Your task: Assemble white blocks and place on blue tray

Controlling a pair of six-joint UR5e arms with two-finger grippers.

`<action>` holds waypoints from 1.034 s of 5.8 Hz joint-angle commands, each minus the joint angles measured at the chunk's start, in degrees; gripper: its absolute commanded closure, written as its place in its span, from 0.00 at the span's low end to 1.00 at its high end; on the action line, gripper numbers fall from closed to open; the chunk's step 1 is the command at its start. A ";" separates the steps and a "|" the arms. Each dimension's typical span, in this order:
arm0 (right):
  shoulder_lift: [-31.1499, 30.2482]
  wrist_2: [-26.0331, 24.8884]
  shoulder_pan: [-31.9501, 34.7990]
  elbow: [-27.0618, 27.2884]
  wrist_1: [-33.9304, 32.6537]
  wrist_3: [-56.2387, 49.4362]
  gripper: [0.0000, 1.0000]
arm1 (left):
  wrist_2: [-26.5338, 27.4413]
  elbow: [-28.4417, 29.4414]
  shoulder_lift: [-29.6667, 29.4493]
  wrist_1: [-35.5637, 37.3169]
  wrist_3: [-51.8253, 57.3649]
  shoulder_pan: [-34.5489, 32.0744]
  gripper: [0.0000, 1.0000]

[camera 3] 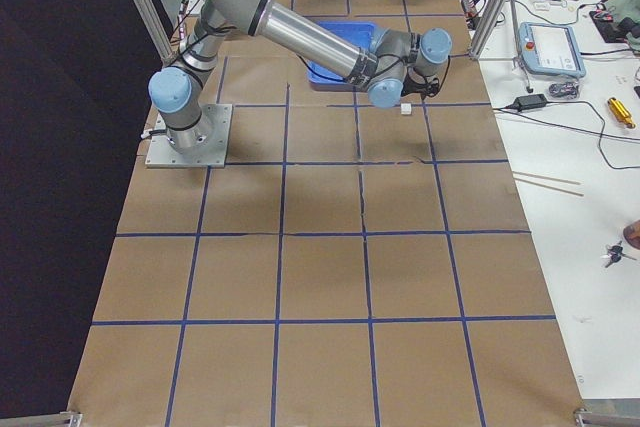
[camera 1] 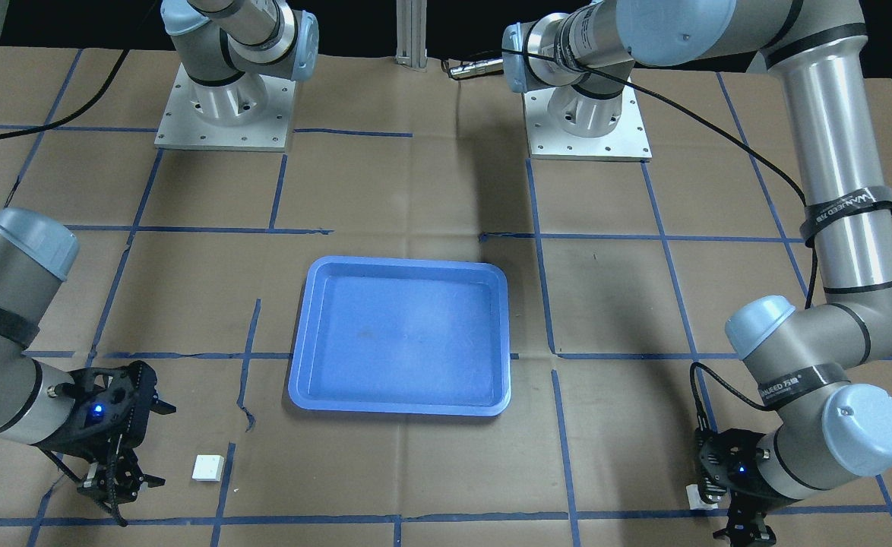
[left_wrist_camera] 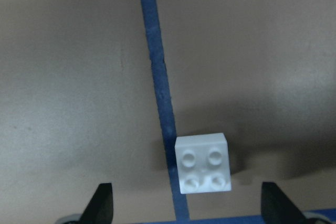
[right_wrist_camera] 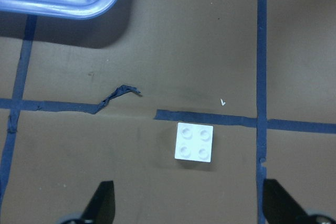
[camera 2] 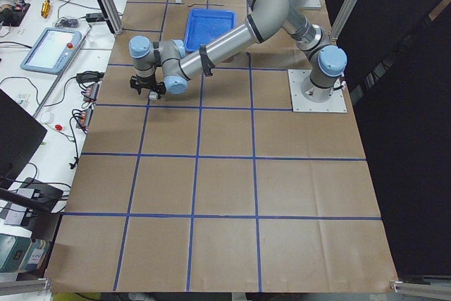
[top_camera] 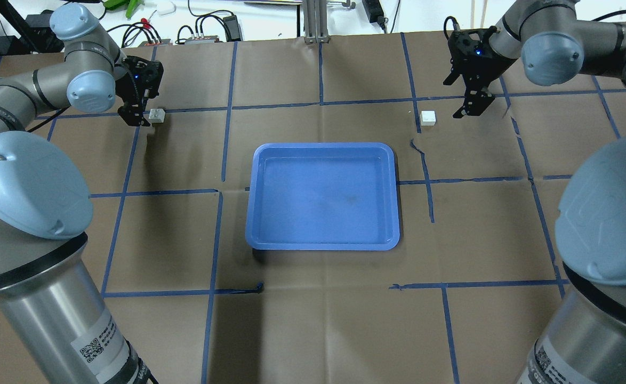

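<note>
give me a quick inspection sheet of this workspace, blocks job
surface: brown paper table with blue tape grid, tape torn in spots
job's things: left white block and right white block studs up, apart, on the table; blue tray empty
clutter: nothing seen
grippers: left gripper and right gripper open, each near a block
cables: black cable along left arm
surroundings: bench with teach pendant
</note>
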 commanded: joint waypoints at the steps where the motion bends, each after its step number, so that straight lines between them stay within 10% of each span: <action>1: 2.46 1.12 0.01 0.16 -1.65 2.35 0.00 | -0.52 -0.13 -0.40 -0.04 -0.07 0.00 0.43; 3: 3.61 2.53 0.01 0.16 -2.01 4.81 0.00 | -0.61 -0.13 0.12 -0.13 -0.07 -0.08 0.96; 6: 5.81 2.97 0.01 1.39 -7.01 5.62 0.00 | -0.43 -1.09 7.83 -8.82 -4.34 -4.62 1.00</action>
